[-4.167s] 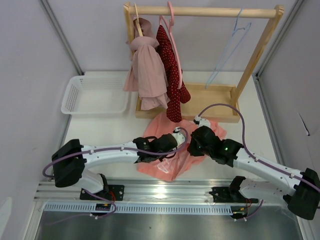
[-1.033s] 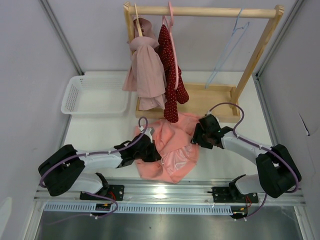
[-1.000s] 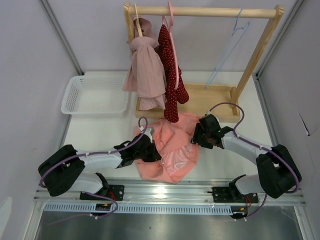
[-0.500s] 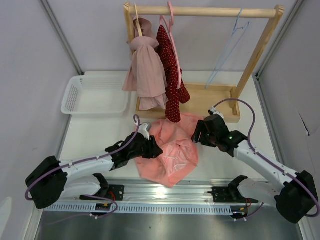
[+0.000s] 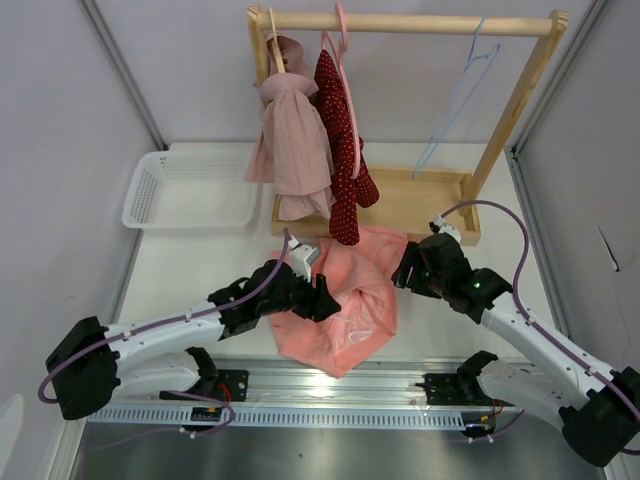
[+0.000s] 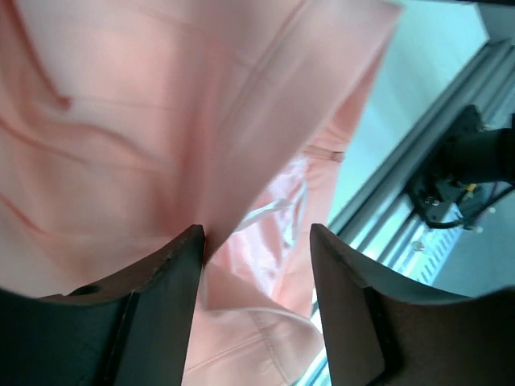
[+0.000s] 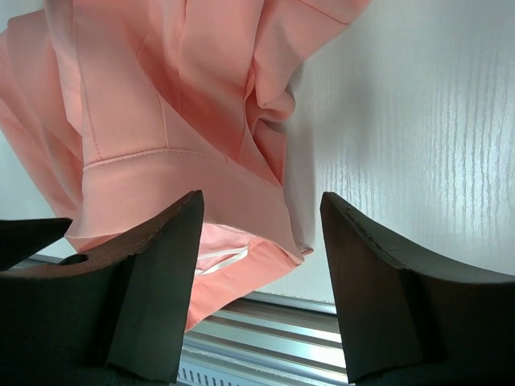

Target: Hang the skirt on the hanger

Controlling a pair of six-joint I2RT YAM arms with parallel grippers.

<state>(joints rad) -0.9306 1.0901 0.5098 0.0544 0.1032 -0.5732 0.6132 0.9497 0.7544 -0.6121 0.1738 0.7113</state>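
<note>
Skirt (image 5: 355, 290): soft salmon cloth, crumpled folds, near the table's (image 5: 200, 265) front edge. Left gripper (image 6: 256, 233), right gripper (image 7: 261, 201): jaws apart, empty. Hanger (image 5: 455, 100): thin blue wire, on wooden rail (image 5: 400, 22).

Left hand (image 6: 256, 237): two dark fingers (image 6: 161, 305) rise from the bottom of the frame, standing apart with nothing clamped between them. Skirt (image 6: 161, 121): salmon-pink fabric fills most of the view, lying in soft folds. One fold edge sits against the inner face of the left-side finger. A thin white ribbon loop (image 6: 269, 213) shows in the gap. On the right is a strip of pale worktop (image 6: 418, 88). A metal rail (image 6: 386, 217) runs along its edge, carrying a black bracket (image 6: 467, 169) with cables.
</note>
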